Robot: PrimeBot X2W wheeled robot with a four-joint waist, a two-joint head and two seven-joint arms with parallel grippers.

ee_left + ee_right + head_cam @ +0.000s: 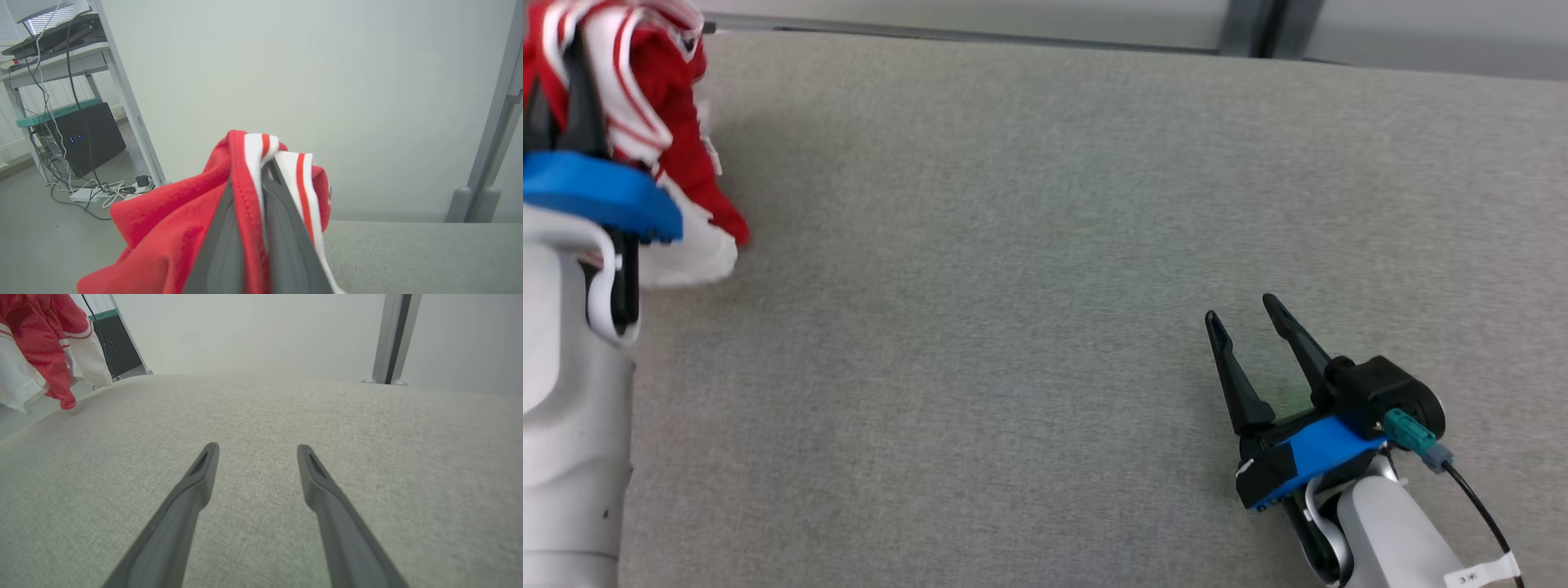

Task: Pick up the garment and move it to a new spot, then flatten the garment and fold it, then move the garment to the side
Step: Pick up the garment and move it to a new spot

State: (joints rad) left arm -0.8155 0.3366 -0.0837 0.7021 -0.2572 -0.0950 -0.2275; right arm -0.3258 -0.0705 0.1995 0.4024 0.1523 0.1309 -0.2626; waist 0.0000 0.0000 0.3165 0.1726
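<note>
A red garment with white, red-striped trim hangs bunched at the far left of the grey fabric table, its lower end just above the surface. My left gripper is shut on the garment; in the left wrist view its two fingers pinch a red and white fold of the garment between them. The right wrist view shows the garment dangling past the table's left edge. My right gripper rests low at the lower right, open, nothing between its fingers.
The table's far edge runs along the top of the head view. A desk with cables and a black box stands on the floor beyond the left side. A grey post rises behind the table.
</note>
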